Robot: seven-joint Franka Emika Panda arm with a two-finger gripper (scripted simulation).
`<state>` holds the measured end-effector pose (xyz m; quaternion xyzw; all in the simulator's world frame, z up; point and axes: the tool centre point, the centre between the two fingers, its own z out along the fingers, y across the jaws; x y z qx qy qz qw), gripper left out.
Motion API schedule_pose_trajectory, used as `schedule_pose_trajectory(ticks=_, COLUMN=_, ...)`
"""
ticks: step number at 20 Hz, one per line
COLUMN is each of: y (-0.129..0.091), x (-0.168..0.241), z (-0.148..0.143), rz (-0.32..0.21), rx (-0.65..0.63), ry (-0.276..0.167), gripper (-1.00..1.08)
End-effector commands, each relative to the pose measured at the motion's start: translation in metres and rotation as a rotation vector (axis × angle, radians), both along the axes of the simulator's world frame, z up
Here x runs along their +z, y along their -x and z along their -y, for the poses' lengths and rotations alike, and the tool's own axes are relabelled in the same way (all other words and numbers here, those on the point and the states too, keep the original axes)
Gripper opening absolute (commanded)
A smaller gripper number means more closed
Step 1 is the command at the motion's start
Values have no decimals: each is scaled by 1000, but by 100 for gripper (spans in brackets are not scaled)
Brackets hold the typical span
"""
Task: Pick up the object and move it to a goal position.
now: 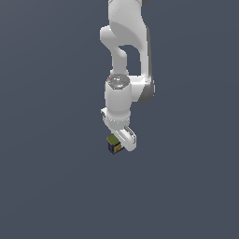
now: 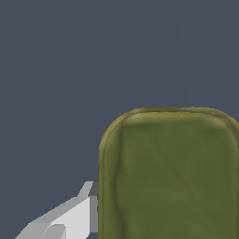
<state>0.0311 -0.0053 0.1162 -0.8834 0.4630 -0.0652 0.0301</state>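
Well, from the exterior view the white arm (image 1: 125,56) hangs straight down out of the upper edge, its wrist turned so that the claw (image 1: 122,141) points downward over a plain dark grey-blue worktop (image 1: 46,186). The small tin can (image 1: 112,143) sits right at the claw's tip, on the exterior view's left side of it, showing an olive-green top, dark blue sides and a bit of yellow label. It touches the white finger bar beside it, but from this angle I cannot tell whether the claw is clamped on the can or merely alongside it. Turning to the wrist view, the can's olive-green top (image 2: 170,177) fills much of the picture, a rounded rectangle with a paler raised rim. One white fingertip (image 2: 77,214) lies pressed against the can's side edge; the other finger is out of sight.
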Motion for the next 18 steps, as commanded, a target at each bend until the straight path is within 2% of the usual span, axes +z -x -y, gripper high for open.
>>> schedule_pose_trajectory(ticks=1, y=-22, x=37, z=-2, rz=84, rx=-9, ry=2, gripper=-100)
schedule_pose_trajectory(ticks=5, y=-52, x=109, z=-6, rz=241, rx=-26, ry=8, gripper=-100)
schedule_pose_trajectory(ticks=9, y=-72, x=187, z=-10, rz=402, rx=-44, ry=15, gripper=-100)
schedule_pose_trajectory(ticks=13, y=-78, x=254, z=-14, rz=536, rx=-59, ry=21, gripper=-100)
schedule_pose_trajectory(ticks=18, y=-76, x=309, z=-17, rz=646, rx=-71, ry=28, gripper=-100)
